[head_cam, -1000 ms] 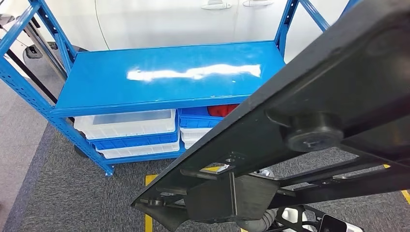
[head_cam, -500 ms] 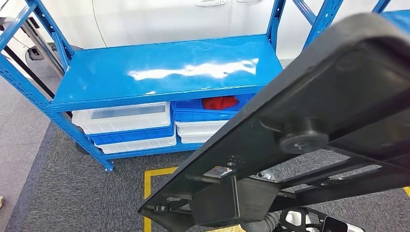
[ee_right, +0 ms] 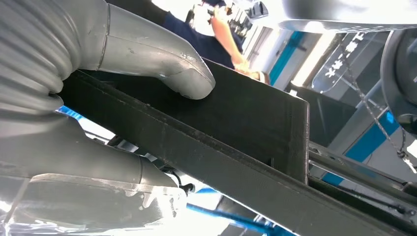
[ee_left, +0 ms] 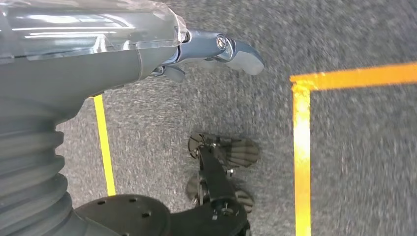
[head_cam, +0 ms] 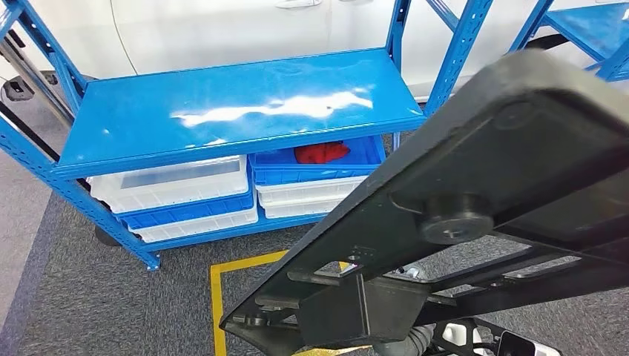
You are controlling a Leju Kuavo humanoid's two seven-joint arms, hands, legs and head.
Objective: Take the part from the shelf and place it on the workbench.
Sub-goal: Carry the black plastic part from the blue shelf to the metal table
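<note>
The part [head_cam: 475, 185] is a long black frame with a round knob and a bracket. It is held up close to the head view and slants from lower left to upper right. In the right wrist view my right hand [ee_right: 123, 98] grips the black part [ee_right: 236, 147], with the thumb [ee_right: 167, 64] pressed on its flat face and the other fingers underneath. My left hand [ee_left: 206, 51] hangs over the grey carpet and holds nothing, its fingers sticking out. The blue shelf [head_cam: 222, 111] stands beyond the part, its top board bare and shiny.
Under the shelf board sit white bins [head_cam: 178, 185] and a blue bin with a red item [head_cam: 320, 153]. A second blue rack [head_cam: 593, 30] stands at the far right. Yellow floor tape [head_cam: 216, 304] marks the carpet. A white car body [head_cam: 222, 30] is behind. A person [ee_right: 216, 34] stands beyond the part.
The camera has turned right: the shelf has slid left in the picture and a second rack has come in at top right. The part stays gripped in the same place.
</note>
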